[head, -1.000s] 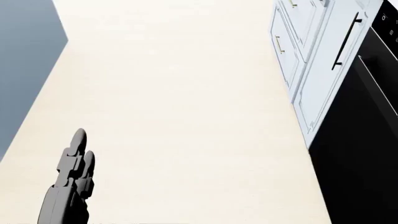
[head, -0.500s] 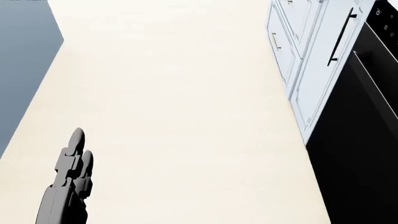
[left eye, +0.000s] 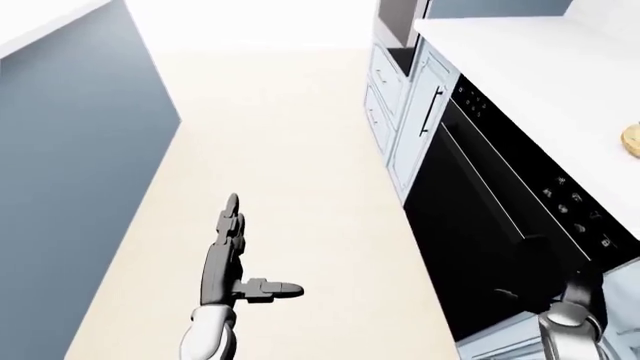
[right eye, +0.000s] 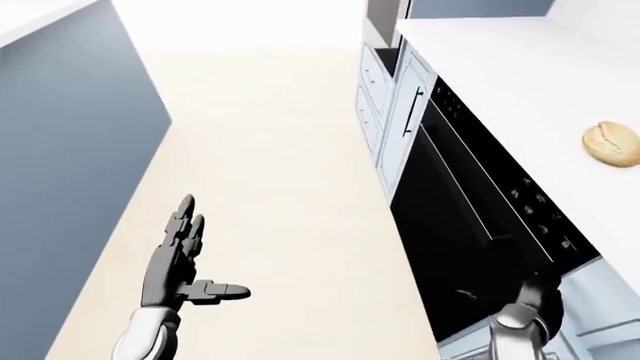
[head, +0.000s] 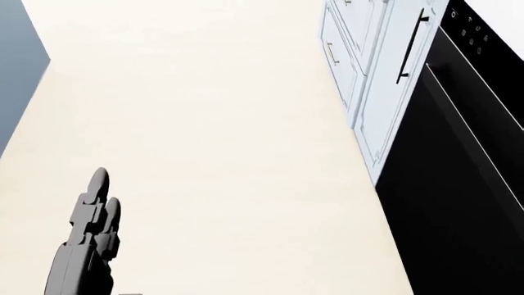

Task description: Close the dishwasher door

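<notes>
- The black dishwasher door (left eye: pixel 480 225) runs along the right side of the eye views, below the edge of the white counter (left eye: pixel 540 67), with a row of buttons along its top strip.
- The right hand (right eye: pixel 525 289) shows at the bottom right of the right-eye view, dark against the door's black face near its lower end. Whether its fingers are open or touching the door cannot be made out.
- The left hand (left eye: pixel 232 255) hangs over the cream floor (left eye: pixel 290 150) at lower left, well apart from the door, fingers stretched straight, thumb out to the side, holding nothing.
- Pale blue cabinets (left eye: pixel 400 112) with a black bar handle (left eye: pixel 431 111) stand just beyond the door's upper end.
- A round bread roll (right eye: pixel 611 143) lies near the counter's right edge.
- A grey-blue wall (left eye: pixel 70 150) fills the left.
</notes>
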